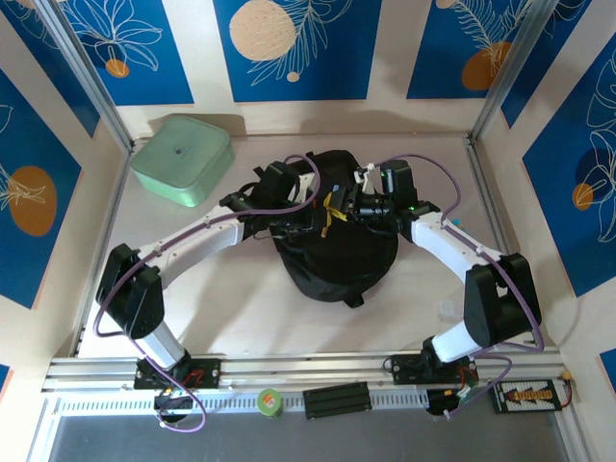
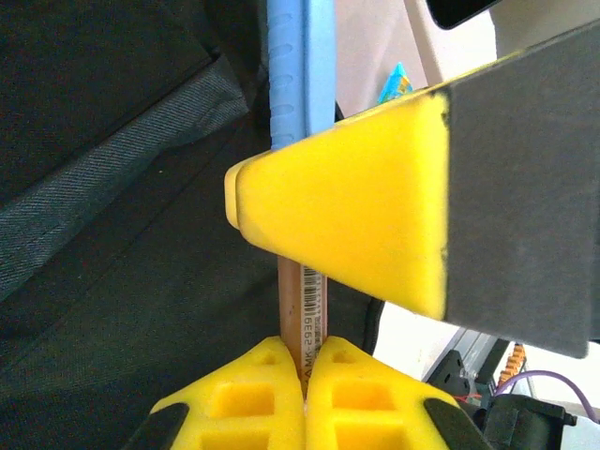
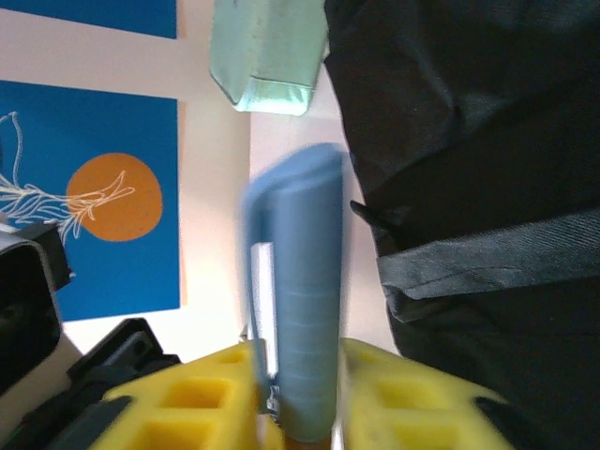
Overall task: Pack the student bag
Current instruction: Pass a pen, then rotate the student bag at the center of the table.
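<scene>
The big black student bag (image 1: 332, 260) lies in the middle of the bench (image 1: 241, 318). A green box (image 1: 181, 159) with a lid sits apart from it, near the far left corner. Both arms reach in over the top of the bag, and their ends meet there. In the left wrist view, the left tool (image 2: 305, 361) is pressed together on a brown pencil (image 2: 300, 309). The pencil has small letters and a bar code on it, and it sticks up from between the yellow fingers (image 2: 234, 412). A blue cap (image 2: 300, 75) sits on the pencil's top end. A yellow finger of the other arm reaches over the cap from the right. In the right wrist view, the right tool (image 3: 305, 380) has its yellow fingers on both sides of the blue cap, closing on it. The cap looks a bit blurry there. The dark cloth of the bag is to the right of the cap, and the green box shows at the top of that view.
</scene>
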Controlling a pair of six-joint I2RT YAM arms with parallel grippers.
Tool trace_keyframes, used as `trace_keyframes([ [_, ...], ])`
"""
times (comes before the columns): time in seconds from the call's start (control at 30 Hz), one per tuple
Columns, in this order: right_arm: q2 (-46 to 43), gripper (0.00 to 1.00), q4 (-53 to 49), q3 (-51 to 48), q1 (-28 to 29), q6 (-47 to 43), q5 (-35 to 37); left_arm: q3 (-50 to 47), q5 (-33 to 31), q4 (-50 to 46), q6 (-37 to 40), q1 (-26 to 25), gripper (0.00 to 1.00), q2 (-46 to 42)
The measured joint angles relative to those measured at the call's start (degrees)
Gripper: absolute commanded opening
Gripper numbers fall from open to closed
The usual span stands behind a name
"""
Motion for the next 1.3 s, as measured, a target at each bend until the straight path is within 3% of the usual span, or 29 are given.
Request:
trace_keyframes([
  [0.13, -1.3, 0.12, -0.2, -0.9, -0.7, 0.2, 0.8, 1.4, -0.1, -0.3, 1.3, 0.2, 0.58, 0.1],
  [0.23, -2.7, 0.12, -2.6, -0.9, -1.5, -0.3, 3.2, 1.9, -2.3, -1.8, 3.6, 0.8, 0.7, 0.0],
  [0.43, -4.3, 0.12, -11.0, -0.9, -3.8, -3.1, 9.7, -4.4, -10.9, -6.3, 7.9, 2.3, 0.71, -0.4],
  [0.67, -6.3, 0.12, -17.4, -0.9, -5.1, -5.1, 15.3, -16.9, -11.3, -1.4, 5.2, 0.7, 0.64, 0.2],
  [0.83, -6.5, 0.12, -19.3, -1.3, -6.7, -5.2, 17.3, -15.4, -9.1, 4.1, 4.1, -4.2, 0.63, 4.2],
  [1.0, -6.5, 0.12, -20.8, -2.0, -8.1, -5.2, 18.5, -15.3, -7.6, 7.5, 4.5, -7.0, 0.71, 3.5],
  [1.13, -6.8, 0.12, -21.2, -2.1, -8.2, -5.3, 18.7, -14.0, -9.7, 2.1, 8.2, -6.5, 0.75, -1.1],
  [1.3, -6.7, 0.12, -19.8, -2.0, -8.0, -5.9, 17.1, -2.4, -13.3, -8.7, 16.4, -2.4, 0.74, -2.8],
])
